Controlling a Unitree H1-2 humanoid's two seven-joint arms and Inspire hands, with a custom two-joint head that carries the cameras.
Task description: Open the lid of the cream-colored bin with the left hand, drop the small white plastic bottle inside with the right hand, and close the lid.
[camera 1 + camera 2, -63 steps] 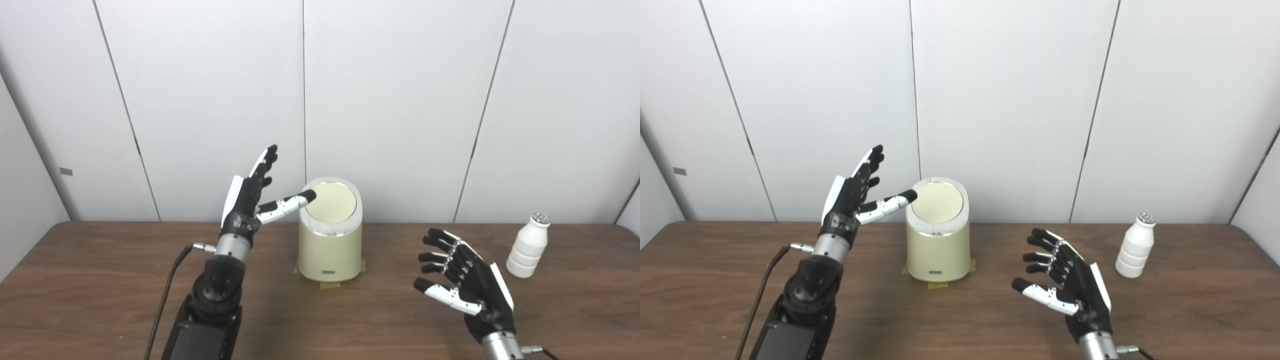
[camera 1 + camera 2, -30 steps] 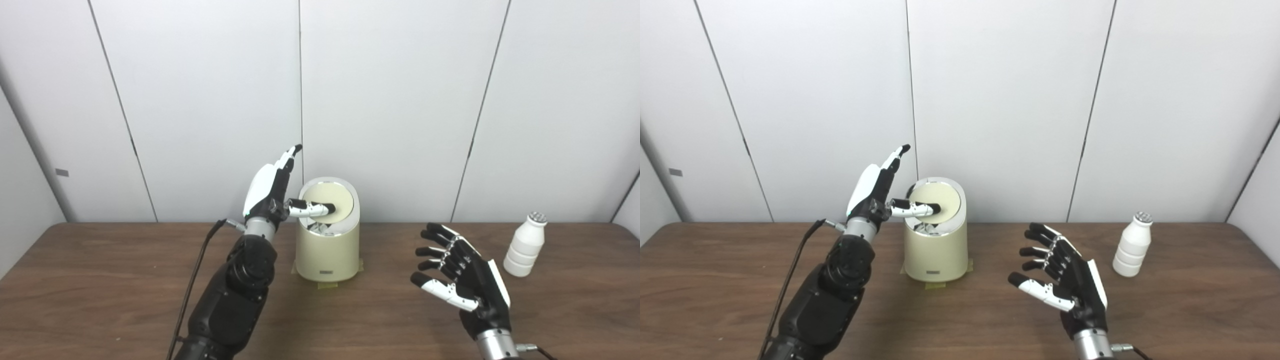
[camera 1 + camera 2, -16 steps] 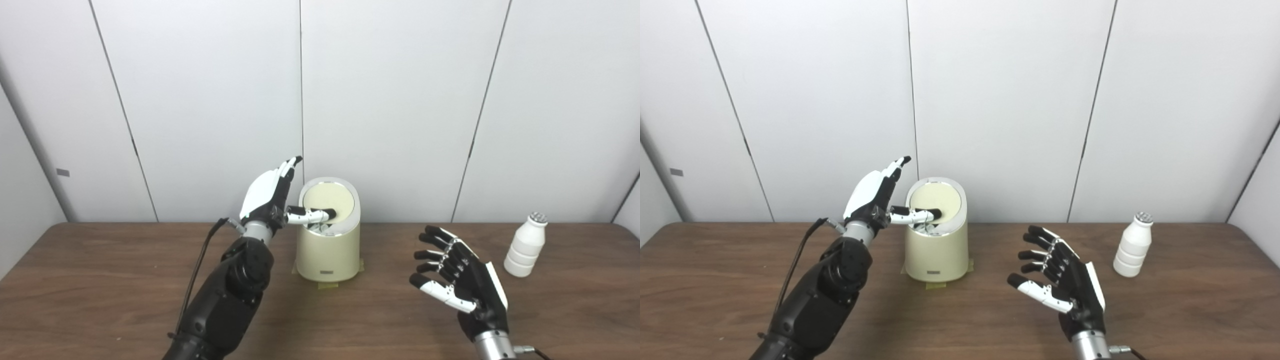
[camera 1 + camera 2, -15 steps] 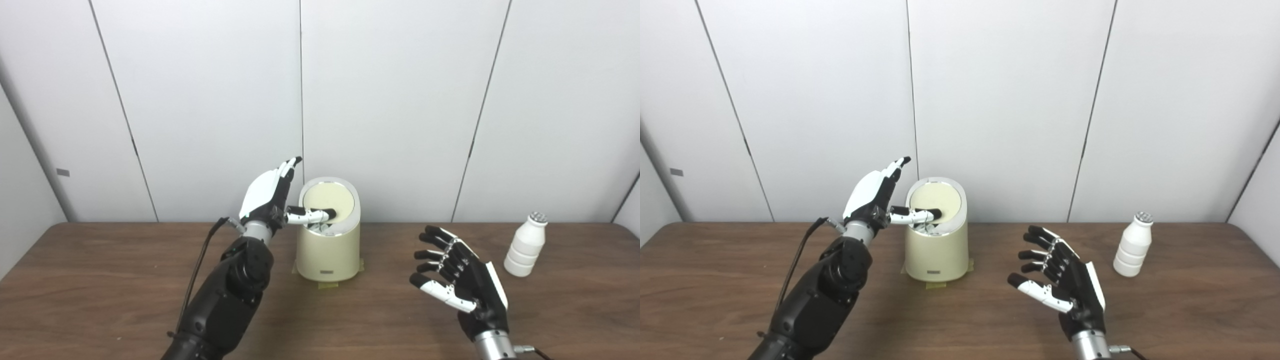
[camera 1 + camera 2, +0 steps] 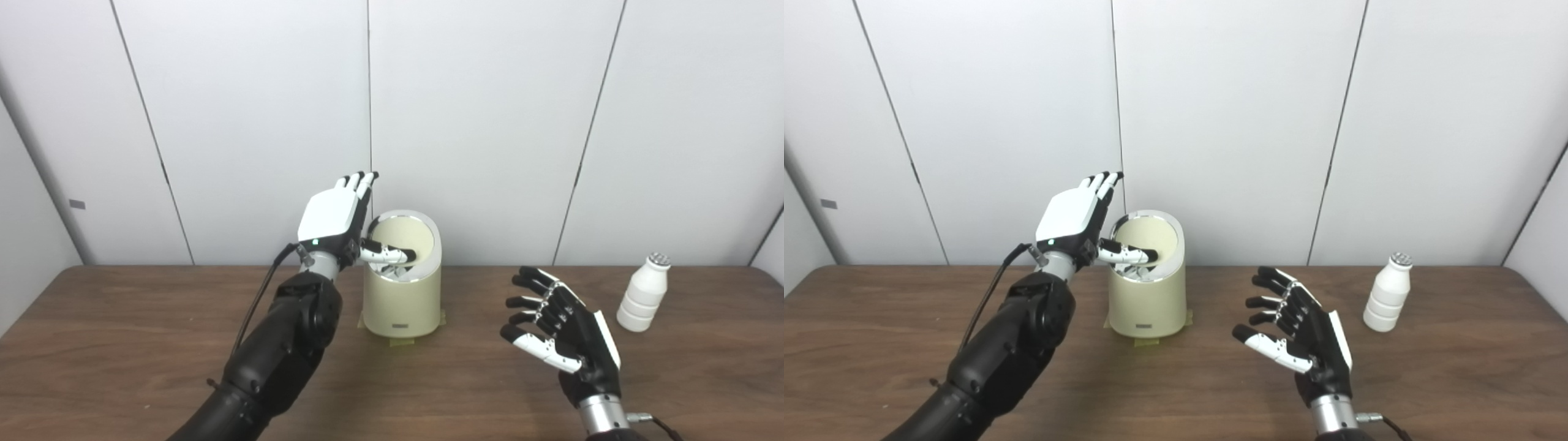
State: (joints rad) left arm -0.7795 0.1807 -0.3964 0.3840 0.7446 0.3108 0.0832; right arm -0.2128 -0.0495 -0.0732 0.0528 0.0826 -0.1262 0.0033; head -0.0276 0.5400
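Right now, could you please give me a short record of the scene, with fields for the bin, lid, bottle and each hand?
bin: cream-colored, upright at the table's back, on tape
lid: pushed in and tilted
bottle: white, upright, far right, untouched
left hand: open, thumb pressing into the lid
right hand: part shut, empty, fingers half curled above the table, short of the bottle

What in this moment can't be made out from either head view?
- Bin interior: hidden by its lid and the left hand's thumb, both views.
- Bottle cap detail: too small.
- Bin's front label: too small to read.
- Left hand palm: turned away, left eye view.
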